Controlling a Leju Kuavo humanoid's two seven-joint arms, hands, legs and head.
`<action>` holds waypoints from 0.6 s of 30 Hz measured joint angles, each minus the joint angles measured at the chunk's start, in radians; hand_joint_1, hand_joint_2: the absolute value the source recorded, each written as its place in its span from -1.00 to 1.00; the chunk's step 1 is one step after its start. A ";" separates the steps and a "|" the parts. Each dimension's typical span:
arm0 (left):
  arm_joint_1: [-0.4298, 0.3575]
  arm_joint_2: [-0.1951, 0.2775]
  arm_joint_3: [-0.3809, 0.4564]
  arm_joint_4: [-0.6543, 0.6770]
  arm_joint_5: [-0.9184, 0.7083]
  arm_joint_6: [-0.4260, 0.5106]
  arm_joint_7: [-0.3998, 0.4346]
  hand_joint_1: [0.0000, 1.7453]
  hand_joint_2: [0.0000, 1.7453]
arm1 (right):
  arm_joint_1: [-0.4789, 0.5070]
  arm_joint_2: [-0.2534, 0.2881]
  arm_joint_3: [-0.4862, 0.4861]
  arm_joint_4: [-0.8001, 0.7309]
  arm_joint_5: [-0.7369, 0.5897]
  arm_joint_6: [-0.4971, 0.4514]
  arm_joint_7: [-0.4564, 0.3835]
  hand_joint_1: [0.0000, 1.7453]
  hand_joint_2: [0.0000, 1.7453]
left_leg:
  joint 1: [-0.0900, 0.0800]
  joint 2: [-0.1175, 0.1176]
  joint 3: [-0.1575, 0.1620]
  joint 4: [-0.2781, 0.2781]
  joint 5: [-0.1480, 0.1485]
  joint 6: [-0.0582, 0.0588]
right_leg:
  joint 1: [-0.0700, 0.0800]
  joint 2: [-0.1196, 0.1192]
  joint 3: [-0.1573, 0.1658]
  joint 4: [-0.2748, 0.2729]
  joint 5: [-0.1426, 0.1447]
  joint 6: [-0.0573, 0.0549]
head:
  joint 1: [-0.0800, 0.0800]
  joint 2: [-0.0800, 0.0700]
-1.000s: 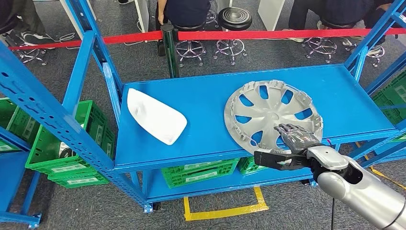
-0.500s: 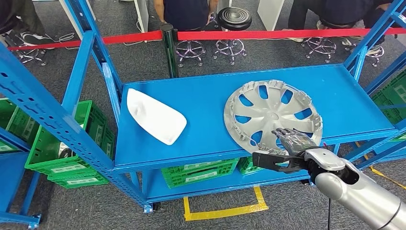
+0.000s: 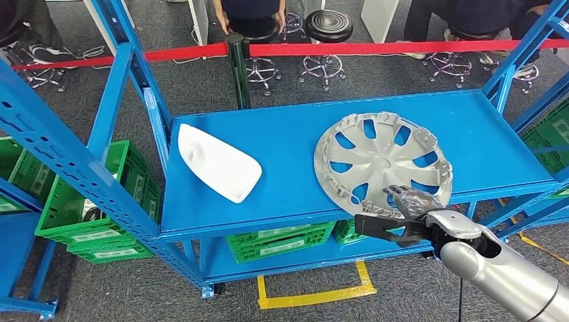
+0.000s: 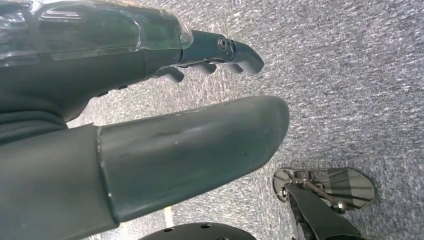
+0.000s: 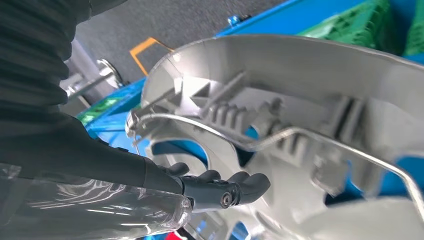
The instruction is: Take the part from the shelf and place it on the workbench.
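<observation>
A silver hubcap lies inner side up on the right half of the blue shelf. A white moulded part lies on the shelf's left half. My right hand is at the hubcap's near edge, its dark fingers laid over the rim and its thumb stretched left in front of the shelf's edge. In the right wrist view the fingers lie spread against the hubcap's ribbed inside, with nothing clasped. My left hand hangs over grey carpet, fingers apart and holding nothing.
Blue shelf uprights rise at the left and right. Green crates sit under the shelf, and more to the left. A red barrier, stools and seated people lie beyond. Yellow tape marks the floor.
My right hand has slid back a little toward the near edge of the hubcap and dropped slightly. The hubcap and the white part have not moved.
</observation>
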 joint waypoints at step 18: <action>0.000 -0.001 0.000 0.000 0.000 0.000 0.001 -1.00 -1.00 | 0.004 -0.005 0.000 0.016 -0.070 0.032 0.036 -1.00 1.00 | 0.000 -0.004 0.002 0.000 0.000 0.000 | 0.000 0.000 0.003 0.000 0.000 0.000 | 0.000 0.000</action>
